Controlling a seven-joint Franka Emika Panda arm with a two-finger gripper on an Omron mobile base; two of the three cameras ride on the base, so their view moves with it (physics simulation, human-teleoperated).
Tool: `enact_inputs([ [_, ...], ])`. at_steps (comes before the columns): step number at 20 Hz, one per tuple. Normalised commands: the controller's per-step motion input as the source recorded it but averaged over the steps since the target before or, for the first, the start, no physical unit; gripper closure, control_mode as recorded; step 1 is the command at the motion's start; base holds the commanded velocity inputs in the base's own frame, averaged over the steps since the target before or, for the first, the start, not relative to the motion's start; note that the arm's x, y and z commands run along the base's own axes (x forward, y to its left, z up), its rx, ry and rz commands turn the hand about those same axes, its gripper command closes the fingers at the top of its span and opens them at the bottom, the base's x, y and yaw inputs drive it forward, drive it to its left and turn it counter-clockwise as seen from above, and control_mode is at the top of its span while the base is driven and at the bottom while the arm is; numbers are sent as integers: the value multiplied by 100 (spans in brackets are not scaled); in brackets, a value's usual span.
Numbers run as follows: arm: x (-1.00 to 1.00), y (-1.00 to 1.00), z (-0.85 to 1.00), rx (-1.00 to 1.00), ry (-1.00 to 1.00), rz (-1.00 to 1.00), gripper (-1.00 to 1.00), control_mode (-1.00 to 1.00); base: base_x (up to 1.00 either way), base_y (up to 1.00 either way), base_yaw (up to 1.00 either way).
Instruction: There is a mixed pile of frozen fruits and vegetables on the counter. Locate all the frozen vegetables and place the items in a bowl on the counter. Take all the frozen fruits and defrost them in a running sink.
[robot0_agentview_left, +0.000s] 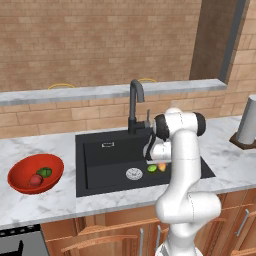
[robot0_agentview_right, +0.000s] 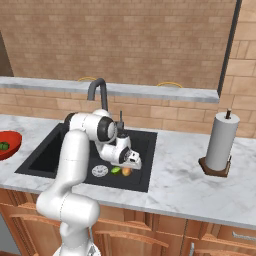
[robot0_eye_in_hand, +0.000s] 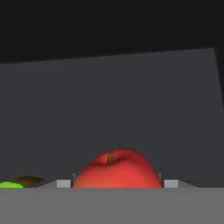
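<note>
brick wall (robot0_agentview_left: 90, 40) with a grey ledge (robot0_agentview_left: 100, 92) — wooden cabinets (robot0_agentview_right: 165, 235) below, paper-towel roll (robot0_agentview_right: 220, 141) at right.

Glossy white rounded arm (robot0_agentview_left: 182, 165) with dark joints, perhaps black end-caps.

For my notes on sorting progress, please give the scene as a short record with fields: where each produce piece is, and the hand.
bowl: red bowl on the counter, left of the sink
in bowl: dull red piece, dark green piece
in sink: lime green ball, orange-yellow fruit, beside the drain
hand: hand low in the sink, at a red apple
faucet: faucet, no water visible
</note>
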Motion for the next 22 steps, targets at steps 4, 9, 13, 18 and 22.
enact_inputs([
  [4, 0, 15, 19, -5, 4, 0, -100, -100, 0, 0, 0],
  [9, 1, 15, 60, -1, 12, -1, -100, -100, 0, 0, 0],
  [13, -1, 4, 73, 2, 8, -4, -100, -100, 0, 0, 0],
  [18, -24, -2, 64, 5, 5, -5, -100, -100, 0, 0, 0],
  [22, -33, -2, 68, 6, 3, -4, -100, -100, 0, 0, 0],
])
